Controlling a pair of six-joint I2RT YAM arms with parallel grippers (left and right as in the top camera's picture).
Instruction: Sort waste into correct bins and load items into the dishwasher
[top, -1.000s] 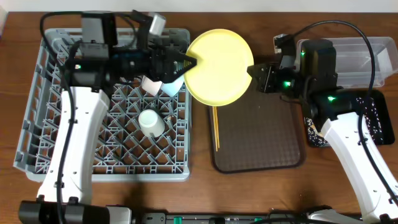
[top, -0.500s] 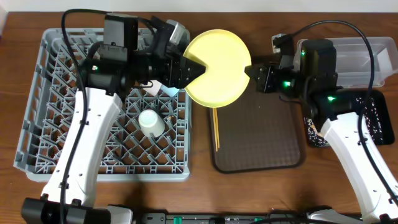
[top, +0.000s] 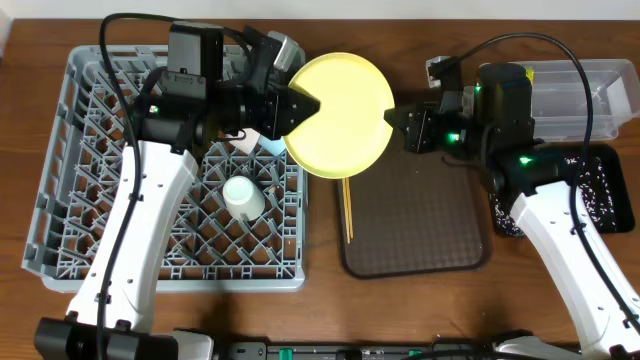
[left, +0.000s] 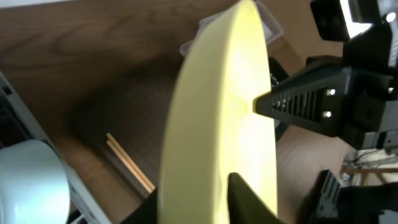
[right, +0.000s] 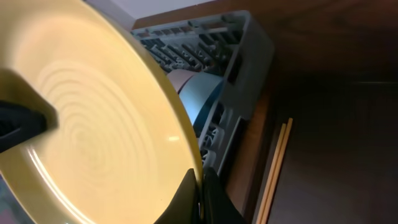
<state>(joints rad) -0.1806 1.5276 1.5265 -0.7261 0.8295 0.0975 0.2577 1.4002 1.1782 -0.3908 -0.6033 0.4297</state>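
Jaws narrowed since the earlier frame: left gripper pinches the yellow plate by its near rim. Across the plate, right gripper clamps the far rim. Plate judged stiff, light and slick, so the rim is the best hold. Dish rack lies beneath the left gripper.

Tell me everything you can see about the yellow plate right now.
The yellow plate is round, plain pale yellow and smooth like plastic, with faint concentric rings on its face and a low raised rim. It looks clean. It is held off the table, face up, between the dish rack and the brown tray, above the chopsticks' far ends. The left claw grips its left rim, the right claw its right rim.
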